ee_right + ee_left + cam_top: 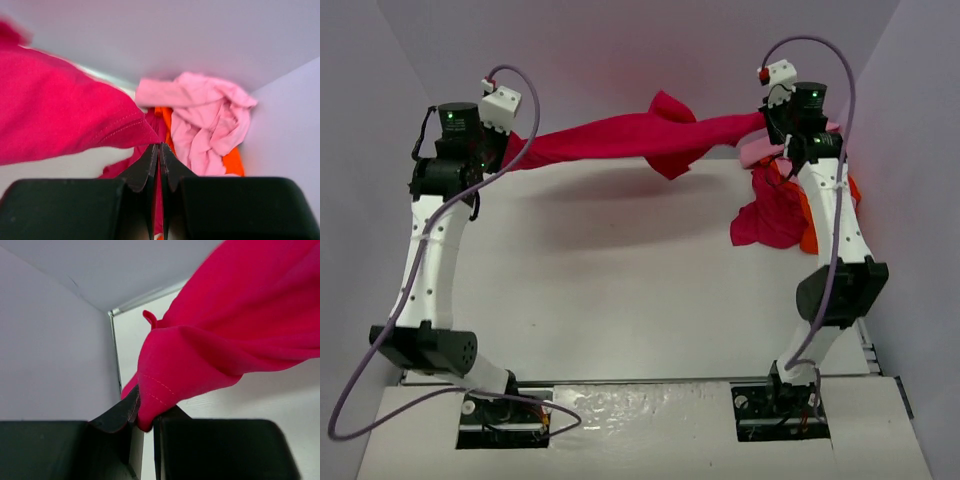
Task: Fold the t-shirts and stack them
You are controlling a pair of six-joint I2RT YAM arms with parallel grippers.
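A crimson-red t-shirt (640, 140) hangs in the air above the table (620, 290), pulled out like a rope between the two arms at the far side of the scene. It is not flat: near its middle the cloth twists, with one flap poking up and another drooping. The left gripper (145, 421) has its jaws pressed together on a stitched hem at the shirt's left end. The right gripper (160, 150) likewise pinches a hemmed edge at the right end, its jaws closed to a thin line. Below and behind the right arm, in the far right corner, lies a loose heap: a light pink shirt (205, 115) on top, an orange shirt (232, 162) beneath it and a dark magenta shirt (770, 215) spilling toward the middle.

The step appears to be spreading the shirt before laying it down to fold. To do this well, both pinches should hold firm while the twist is worked out, probably by easing the tension so the cloth can turn open. It should then come down on the bare table near the arms, well apart from the heap, so the right end does not drag the other shirts along
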